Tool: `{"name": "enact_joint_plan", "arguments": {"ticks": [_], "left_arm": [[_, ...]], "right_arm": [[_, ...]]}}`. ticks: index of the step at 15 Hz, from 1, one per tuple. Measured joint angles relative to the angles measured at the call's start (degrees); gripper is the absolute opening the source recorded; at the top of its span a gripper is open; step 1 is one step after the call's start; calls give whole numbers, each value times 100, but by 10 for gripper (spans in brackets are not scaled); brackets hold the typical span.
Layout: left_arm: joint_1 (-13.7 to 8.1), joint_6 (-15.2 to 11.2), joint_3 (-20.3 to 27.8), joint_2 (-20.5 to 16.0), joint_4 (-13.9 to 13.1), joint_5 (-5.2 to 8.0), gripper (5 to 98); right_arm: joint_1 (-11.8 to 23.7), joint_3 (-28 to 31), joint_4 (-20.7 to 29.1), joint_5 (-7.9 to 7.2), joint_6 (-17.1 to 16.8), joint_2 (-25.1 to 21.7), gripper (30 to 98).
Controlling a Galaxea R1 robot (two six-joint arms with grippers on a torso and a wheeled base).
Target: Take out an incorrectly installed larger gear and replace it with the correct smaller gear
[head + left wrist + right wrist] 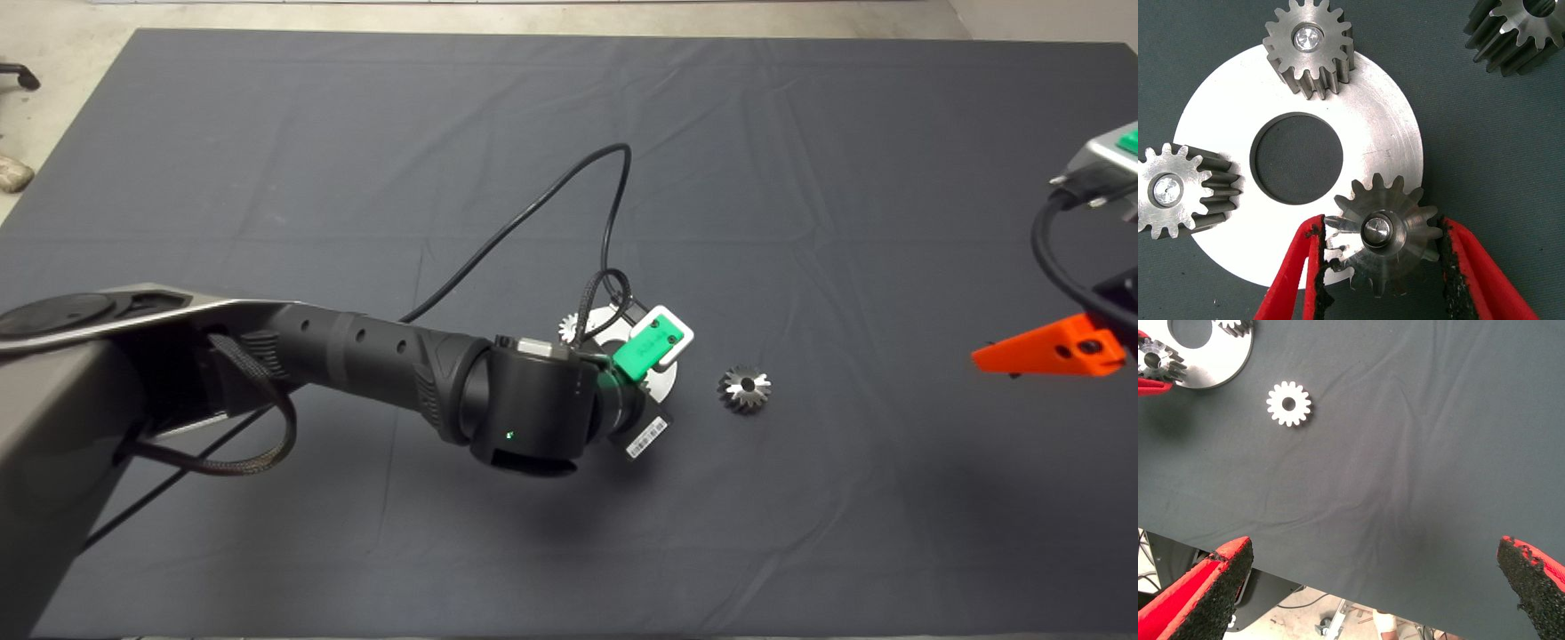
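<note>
A round steel plate (pixel 1385 120) lies mid-mat, under my left wrist in the head view. The larger gear (pixel 1395 200), darker and bevelled, sits on a pin at the plate's rim. My left gripper (pixel 1381 230) is shut on it, one pad against its teeth on each side. Two small spur gears (pixel 1310 43) (pixel 1171 190) sit on the plate's other pins. The smaller gear (pixel 745 388) (pixel 1289 403) lies loose and flat on the mat just right of the plate. My right gripper (pixel 1375 550) hangs open at the mat's right edge, nothing between its fingers.
The left arm's black cable (pixel 542 200) loops over the mat behind the plate. Past the mat's edge, the right wrist view shows floor and a person's shoe (pixel 1386 623). Bare mat (pixel 889 267) stretches between the loose gear and my right gripper.
</note>
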Motion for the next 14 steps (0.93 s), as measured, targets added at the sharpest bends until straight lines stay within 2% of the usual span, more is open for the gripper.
{"name": "enact_joint_plan", "arguments": {"ticks": [3, 9, 14], "left_arm": [[0, -12, 0, 0, 1, 0, 341], [0, -286, 0, 0, 33, 5, 340], [0, -342, 1, 9, 91, 5, 339]], "right_arm": [[0, 0, 0, 0, 0, 0, 968], [0, 0, 0, 0, 0, 0, 968], [0, 0, 0, 0, 0, 0, 968]]}}
